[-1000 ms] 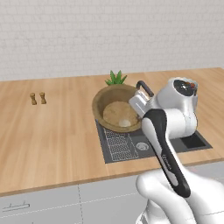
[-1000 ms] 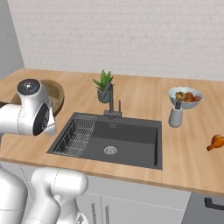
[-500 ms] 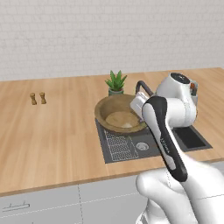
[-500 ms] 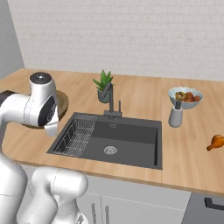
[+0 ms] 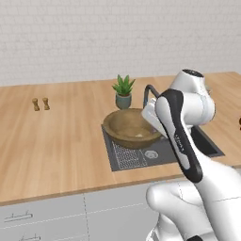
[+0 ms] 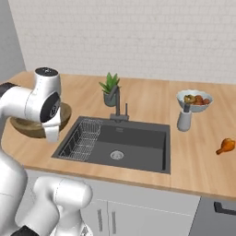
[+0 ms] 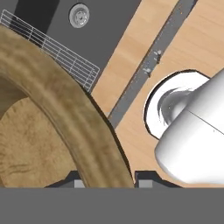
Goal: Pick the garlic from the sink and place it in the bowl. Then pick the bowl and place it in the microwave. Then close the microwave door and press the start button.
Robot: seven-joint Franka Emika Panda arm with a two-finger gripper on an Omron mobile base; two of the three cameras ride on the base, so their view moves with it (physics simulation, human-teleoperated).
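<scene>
Holding the bowl (image 5: 130,128) by its thick rim, the hand (image 7: 106,180) has one fingertip on each side of the wall; item: stiff wooden bowl, probably moderately heavy, best pinched at the rim, raised over the sink's (image 5: 160,151) left edge above the bench (image 5: 56,136).

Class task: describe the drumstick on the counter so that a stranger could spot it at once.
Start at the sink and look right, past the fruit bowl and grey shaker. The drumstick lies alone near the counter's right edge: small, orange-brown, one end narrowing.
</scene>
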